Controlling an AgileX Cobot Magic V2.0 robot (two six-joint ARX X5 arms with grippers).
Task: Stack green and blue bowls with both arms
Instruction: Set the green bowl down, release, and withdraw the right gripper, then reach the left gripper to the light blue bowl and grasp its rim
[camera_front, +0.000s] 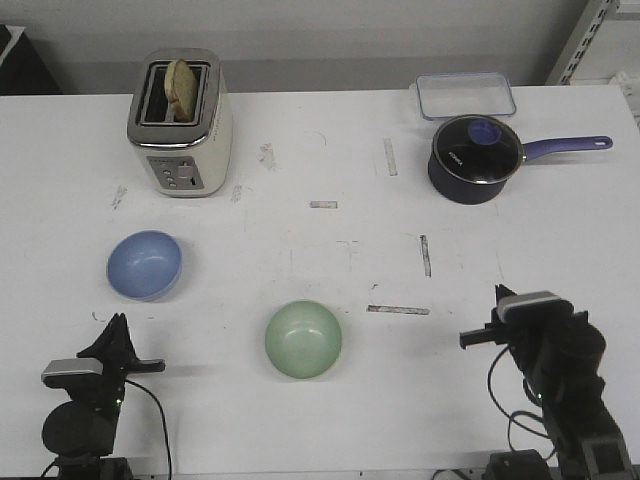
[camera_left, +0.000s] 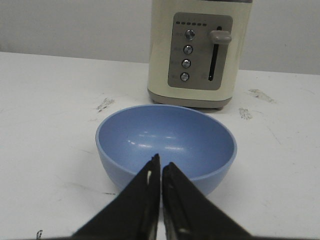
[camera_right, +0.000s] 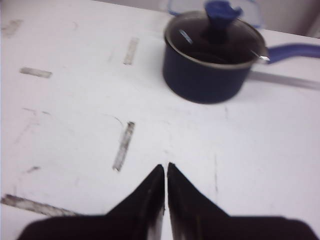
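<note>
The blue bowl (camera_front: 144, 264) sits at left centre of the front view, the green bowl (camera_front: 303, 339) at lower middle, well apart. Both the left gripper (camera_left: 160, 165) and right gripper (camera_right: 165, 170) are closed and empty. Descending closed would likely shove a glossy bowl aside.

Periwinkle blue bowl (camera_front: 144, 264), mint green bowl (camera_front: 303, 339), cream toaster (camera_front: 180, 123).

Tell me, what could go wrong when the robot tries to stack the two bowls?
The left gripper is shut right in front of the blue bowl; pushing forward closed, it might shove the bowl toward the toaster instead of gripping it. The green bowl sits between both arms, so they could bump if both reach in. Glossy rims might slip from the pointed fingers.
</note>
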